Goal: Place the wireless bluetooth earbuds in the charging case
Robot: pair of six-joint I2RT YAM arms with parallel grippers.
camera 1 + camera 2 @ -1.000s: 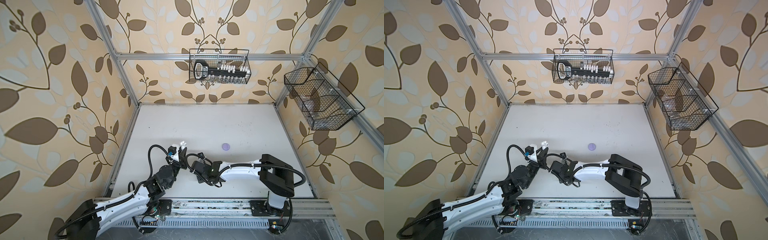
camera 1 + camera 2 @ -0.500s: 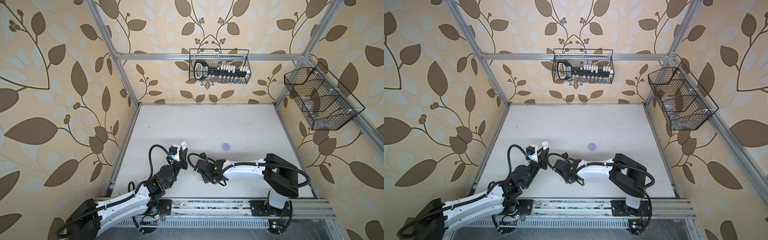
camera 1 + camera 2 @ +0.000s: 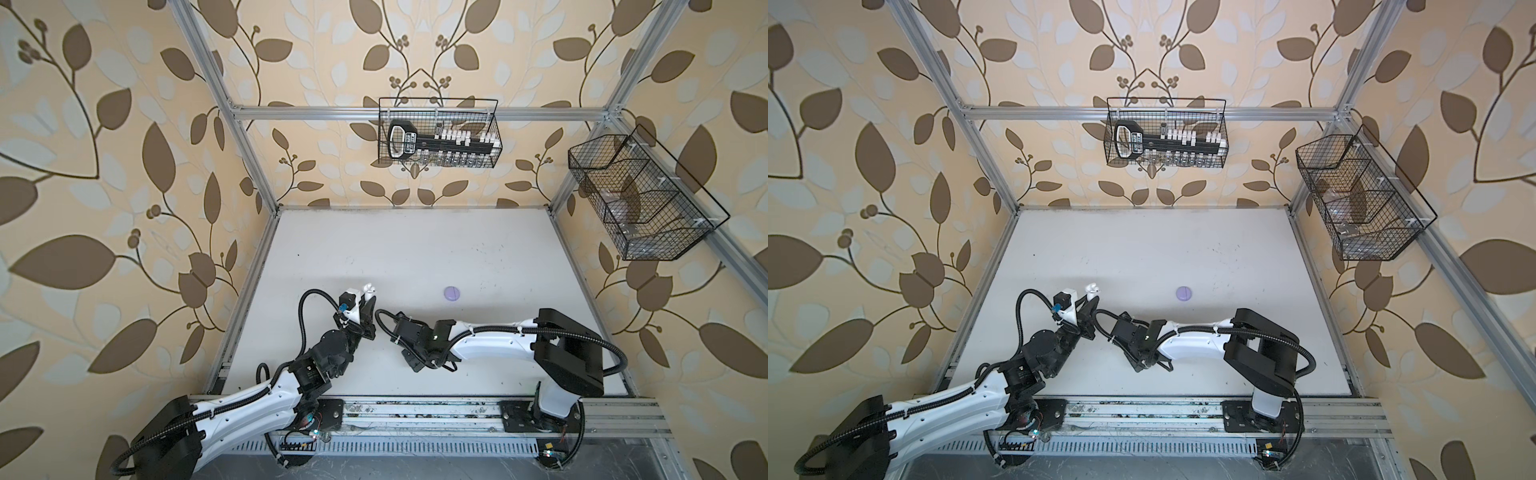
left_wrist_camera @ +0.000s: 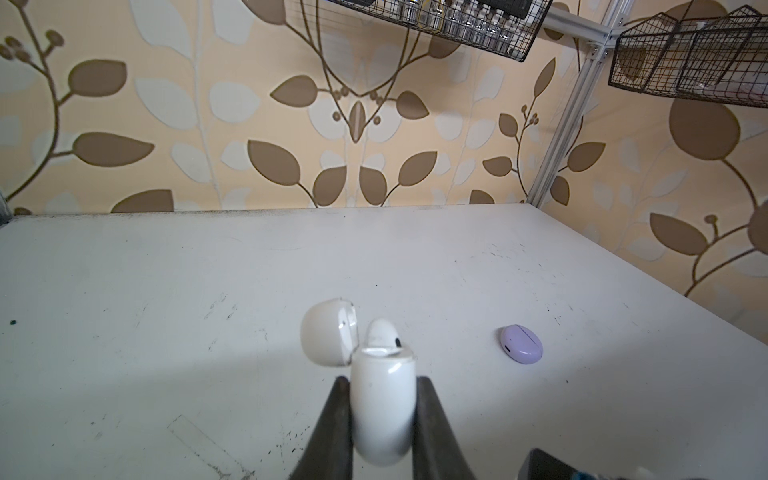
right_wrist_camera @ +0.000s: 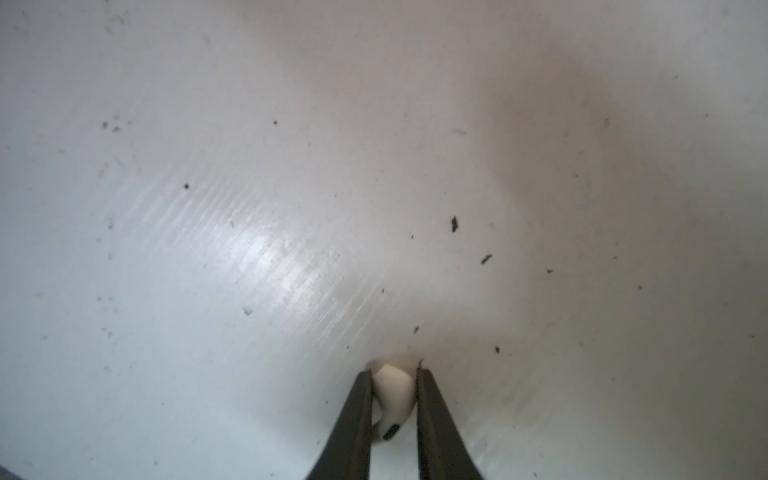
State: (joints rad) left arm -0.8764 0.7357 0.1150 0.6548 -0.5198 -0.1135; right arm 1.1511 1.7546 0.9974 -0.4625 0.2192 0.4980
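While the left jaws clamp the open white charging case (image 4: 382, 407), one earbud (image 4: 382, 332) seated in it, the right jaws pinch a second white earbud (image 5: 395, 395) close over the near counter (image 3: 415, 249). Far and right, the counter lies bare but for a closed lilac case (image 3: 451, 293). Only the right wrist view shows that earbud.

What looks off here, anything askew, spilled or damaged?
Nothing damaged. One white earbud sticks up from the open white case in the left gripper, possibly not fully seated. Dark specks dot the table.
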